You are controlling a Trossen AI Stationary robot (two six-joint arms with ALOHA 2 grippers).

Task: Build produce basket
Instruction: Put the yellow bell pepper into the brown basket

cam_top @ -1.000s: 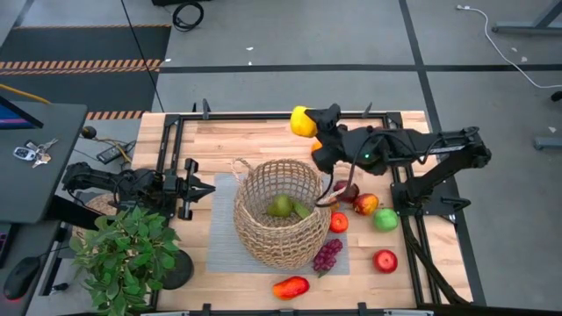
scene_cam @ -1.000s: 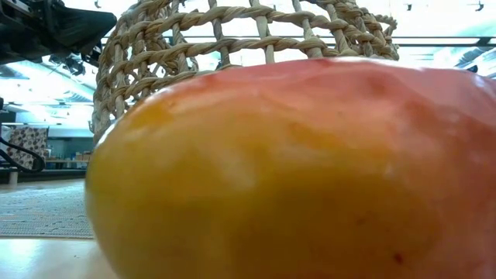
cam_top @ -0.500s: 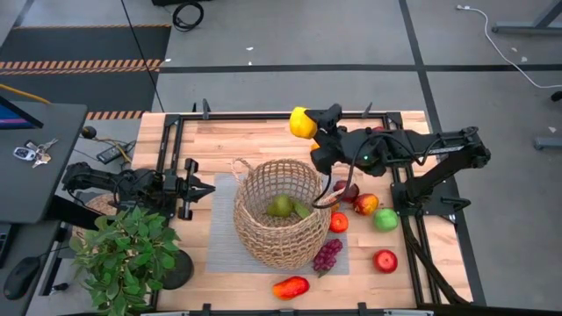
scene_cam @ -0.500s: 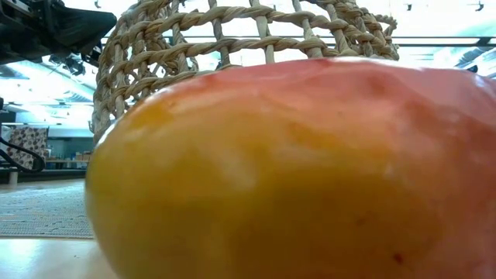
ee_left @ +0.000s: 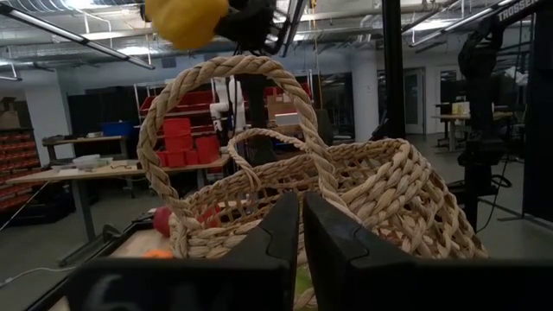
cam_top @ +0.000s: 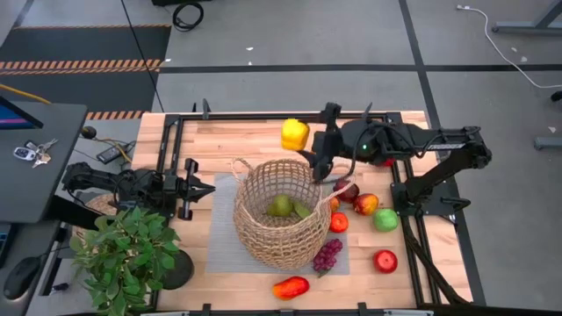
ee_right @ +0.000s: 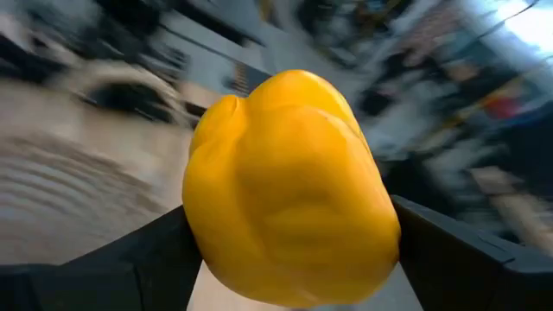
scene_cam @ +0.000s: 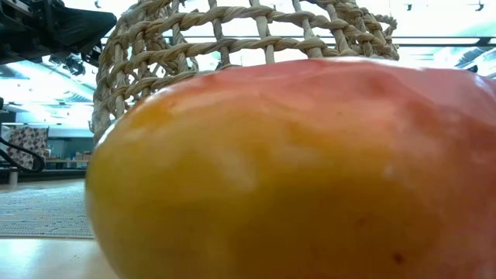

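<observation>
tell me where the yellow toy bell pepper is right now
In the high view, the yellow toy bell pepper is held in the right gripper, beyond the wicker basket's far rim.

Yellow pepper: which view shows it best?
Right wrist view: the yellow pepper fills the picture, clamped in the right gripper. The high view shows it small, beside the basket rim. The left wrist view catches only its underside. The low view misses it.

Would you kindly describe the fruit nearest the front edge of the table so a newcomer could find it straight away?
Start at the big wicker basket on the grey mat in the middle of the table. Just in front of it, toward the table's front edge and past the purple grapes, lies a mango. It is the only long piece, shading from red to orange-yellow, while the fruits nearby are round.
</observation>
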